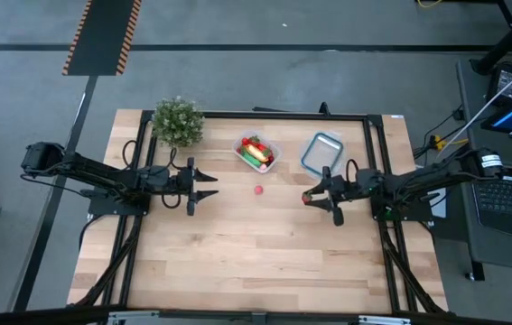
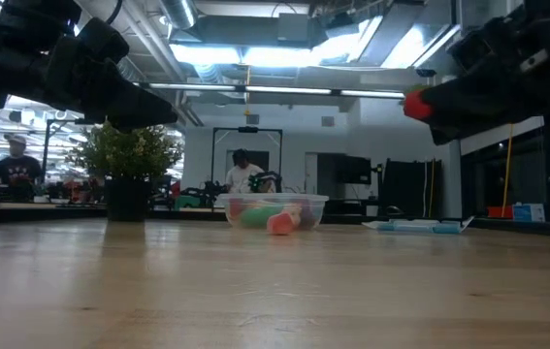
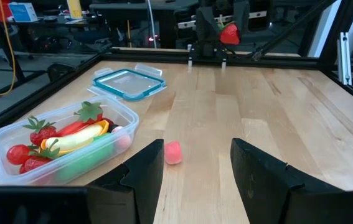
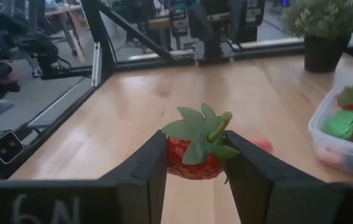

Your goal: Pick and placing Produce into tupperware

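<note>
The tupperware [image 1: 256,153], a clear container, sits at the table's far middle. In it lie a yellow banana [image 3: 83,138], a green piece and red pieces. A small pink piece [image 1: 259,190] lies on the bare wood just in front of it. My right gripper [image 1: 311,197] hovers right of the middle, shut on a toy strawberry [image 4: 195,152]. My left gripper [image 1: 215,184] hangs open left of the middle, pointing level at the pink piece [image 3: 173,152] with nothing between its fingers. My right gripper pinches the strawberry's red body [image 4: 175,163] between its two fingers, one on each side. The fingers lie level and come from the table's right. The green leafy cap [image 4: 204,134] and stem face back toward the wrist. The strawberry is lifted clear of the table [image 2: 415,105].
A clear blue-rimmed lid [image 1: 321,152] lies flat right of the tupperware. A potted plant [image 1: 178,122] stands at the far left corner. A black frame [image 1: 373,144] borders the table. Bare wood fills the near half. People show in the room beyond the table.
</note>
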Available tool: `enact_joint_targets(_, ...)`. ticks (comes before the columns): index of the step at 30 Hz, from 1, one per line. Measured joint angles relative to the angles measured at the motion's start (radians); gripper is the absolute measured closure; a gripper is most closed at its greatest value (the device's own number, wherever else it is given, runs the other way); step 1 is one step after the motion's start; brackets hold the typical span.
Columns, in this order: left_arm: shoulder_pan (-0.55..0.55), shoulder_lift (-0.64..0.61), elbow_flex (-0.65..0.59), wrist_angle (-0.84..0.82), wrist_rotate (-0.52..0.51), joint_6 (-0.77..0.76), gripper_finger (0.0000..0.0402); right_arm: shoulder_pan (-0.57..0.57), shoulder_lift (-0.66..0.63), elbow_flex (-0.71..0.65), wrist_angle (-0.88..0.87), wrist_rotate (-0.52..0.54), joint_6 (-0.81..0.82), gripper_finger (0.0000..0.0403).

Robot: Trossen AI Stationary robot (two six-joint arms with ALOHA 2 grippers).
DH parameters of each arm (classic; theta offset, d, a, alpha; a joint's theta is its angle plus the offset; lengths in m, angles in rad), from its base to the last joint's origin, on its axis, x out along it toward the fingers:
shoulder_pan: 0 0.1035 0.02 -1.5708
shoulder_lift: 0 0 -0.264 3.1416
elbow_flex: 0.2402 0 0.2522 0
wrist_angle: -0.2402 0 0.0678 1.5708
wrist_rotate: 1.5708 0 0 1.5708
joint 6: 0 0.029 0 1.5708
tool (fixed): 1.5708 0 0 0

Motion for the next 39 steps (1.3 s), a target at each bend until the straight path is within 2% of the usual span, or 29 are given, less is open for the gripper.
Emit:
enact_joint_targets(8, 0.000, 0.000, 0.000, 0.000, 0.000, -0.007, 0.0223, 0.000, 0.000, -0.021, 0.055, -0.019, -0.026, 0.0267)
enact_joint_targets(14, 0.000, 0.000, 0.000, 0.000, 0.000, -0.018, 0.0223, -0.001, 0.003, -0.021, 0.043, 0.172, -0.006, 0.0267)
enact_joint_targets(22, 0.000, 0.000, 0.000, 0.000, 0.000, -0.018, 0.0223, 0.000, 0.003, -0.021, 0.036, 0.318, -0.002, 0.0267)
enact_joint_targets(33, 0.000, 0.000, 0.000, 0.000, -0.010, -0.015, 0.0223, 0.000, 0.004, -0.010, 0.023, 0.316, 0.027, 0.0267)
enact_joint_targets(36, 0.000, 0.000, 0.000, -0.001, -0.012, -0.014, 0.0223, -0.007, 0.004, 0.044, -0.066, 0.304, 0.019, 0.0267)
enact_joint_targets(39, 0.001, 0.000, 0.000, -0.001, -0.034, -0.014, 0.0223, -0.033, 0.018, 0.118, -0.229, 0.288, 0.012, 0.0267)
